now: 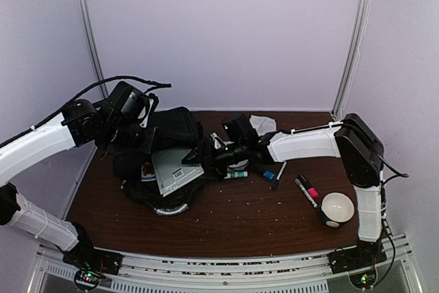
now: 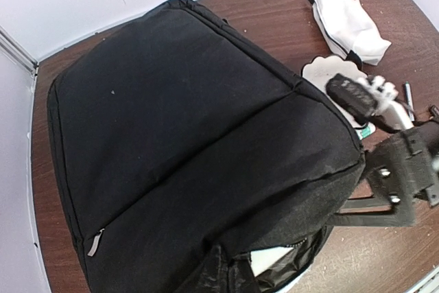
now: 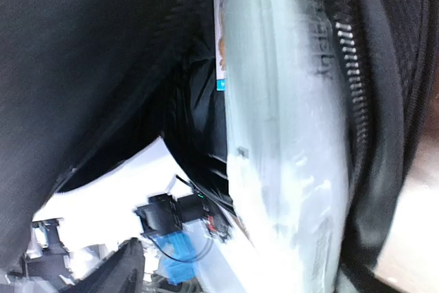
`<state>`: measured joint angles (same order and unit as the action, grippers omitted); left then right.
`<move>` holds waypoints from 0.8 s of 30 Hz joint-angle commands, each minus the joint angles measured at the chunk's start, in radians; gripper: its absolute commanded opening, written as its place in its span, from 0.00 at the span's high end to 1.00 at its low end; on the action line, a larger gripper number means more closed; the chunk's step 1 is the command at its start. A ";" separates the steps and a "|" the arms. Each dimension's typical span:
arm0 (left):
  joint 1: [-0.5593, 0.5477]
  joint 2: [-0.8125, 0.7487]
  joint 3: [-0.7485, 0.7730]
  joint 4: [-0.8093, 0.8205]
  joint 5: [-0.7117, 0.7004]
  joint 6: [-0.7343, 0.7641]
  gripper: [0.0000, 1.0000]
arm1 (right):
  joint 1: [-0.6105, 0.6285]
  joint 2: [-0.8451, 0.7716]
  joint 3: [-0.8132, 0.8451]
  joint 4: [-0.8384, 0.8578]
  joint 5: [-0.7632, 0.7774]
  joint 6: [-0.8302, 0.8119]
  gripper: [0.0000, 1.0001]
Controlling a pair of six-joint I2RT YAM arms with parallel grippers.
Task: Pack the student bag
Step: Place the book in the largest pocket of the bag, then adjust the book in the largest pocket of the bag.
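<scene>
The student bag (image 1: 173, 128) is a large black backpack lying at the table's centre-left, its silvery handle (image 1: 171, 209) toward me. My left gripper (image 1: 145, 147) is shut on the bag's upper fabric and holds the flap raised; its fingertips show at the bottom edge of the left wrist view, where the bag (image 2: 171, 135) fills only part of the frame. A pale flat packet (image 1: 175, 169) lies in the open mouth. My right gripper (image 1: 195, 158) reaches into that mouth beside the packet (image 3: 288, 156). Its fingers do not show clearly, so how they stand is unclear.
To the right of the bag lie several markers (image 1: 306, 190), a blue-capped pen (image 1: 269, 175) and a white bowl-like thing (image 1: 337, 207). A white pouch (image 2: 346, 22) sits at the back. Panels wall in the table on three sides.
</scene>
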<state>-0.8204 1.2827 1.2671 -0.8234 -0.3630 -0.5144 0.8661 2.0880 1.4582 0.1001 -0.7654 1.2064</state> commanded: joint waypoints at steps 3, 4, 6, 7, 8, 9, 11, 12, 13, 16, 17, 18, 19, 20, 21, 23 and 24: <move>-0.004 -0.063 0.020 0.111 -0.057 0.010 1.00 | 0.000 -0.149 0.012 -0.244 0.103 -0.272 0.06; -0.004 -0.064 0.020 0.114 -0.058 0.010 1.00 | -0.001 -0.153 0.018 -0.270 0.109 -0.302 0.06; -0.003 -0.066 0.020 0.116 -0.060 0.012 1.00 | -0.001 -0.160 0.031 -0.316 0.122 -0.374 0.06; -0.003 -0.067 0.020 0.118 -0.059 0.012 1.00 | 0.000 -0.165 0.037 -0.342 0.123 -0.418 0.07; -0.004 -0.069 0.019 0.118 -0.059 0.014 1.00 | 0.000 -0.164 0.055 -0.393 0.124 -0.502 0.09; -0.003 -0.070 0.019 0.119 -0.059 0.014 1.00 | 0.000 -0.169 0.073 -0.445 0.129 -0.561 0.12; -0.003 -0.072 0.016 0.122 -0.052 0.015 1.00 | 0.002 -0.204 0.069 -0.496 0.142 -0.700 0.19; -0.003 -0.072 0.015 0.124 -0.047 0.018 1.00 | 0.005 -0.229 0.057 -0.518 0.154 -0.781 0.24; -0.003 -0.072 0.014 0.126 -0.042 0.020 1.00 | 0.010 -0.256 0.047 -0.543 0.169 -0.882 0.29; -0.004 -0.072 0.006 0.138 -0.033 0.022 1.00 | 0.037 -0.355 -0.027 -0.560 0.203 -1.183 0.44; -0.003 -0.072 0.003 0.142 -0.029 0.024 1.00 | 0.053 -0.387 -0.051 -0.575 0.228 -1.290 0.48; -0.003 -0.071 0.002 0.148 -0.022 0.026 1.00 | 0.069 -0.412 -0.069 -0.594 0.249 -1.402 0.52; -0.002 -0.070 0.000 0.153 -0.017 0.028 1.00 | 0.088 -0.433 -0.091 -0.610 0.267 -1.507 0.56; -0.002 -0.067 0.001 0.157 -0.014 0.028 1.00 | 0.106 -0.450 -0.109 -0.615 0.311 -1.592 0.59; -0.003 -0.066 0.000 0.161 -0.011 0.030 1.00 | 0.123 -0.458 -0.123 -0.614 0.349 -1.670 0.60; -0.002 -0.061 0.004 0.168 -0.001 0.033 1.00 | 0.149 -0.444 -0.123 -0.626 0.407 -1.799 0.61; -0.002 -0.058 0.006 0.168 0.002 0.035 1.00 | 0.161 -0.433 -0.116 -0.625 0.434 -1.846 0.61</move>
<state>-0.8200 1.2606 1.2499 -0.8272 -0.3611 -0.4904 0.9802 1.6268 1.3636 -0.4740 -0.4892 -0.2283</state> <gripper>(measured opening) 0.007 0.398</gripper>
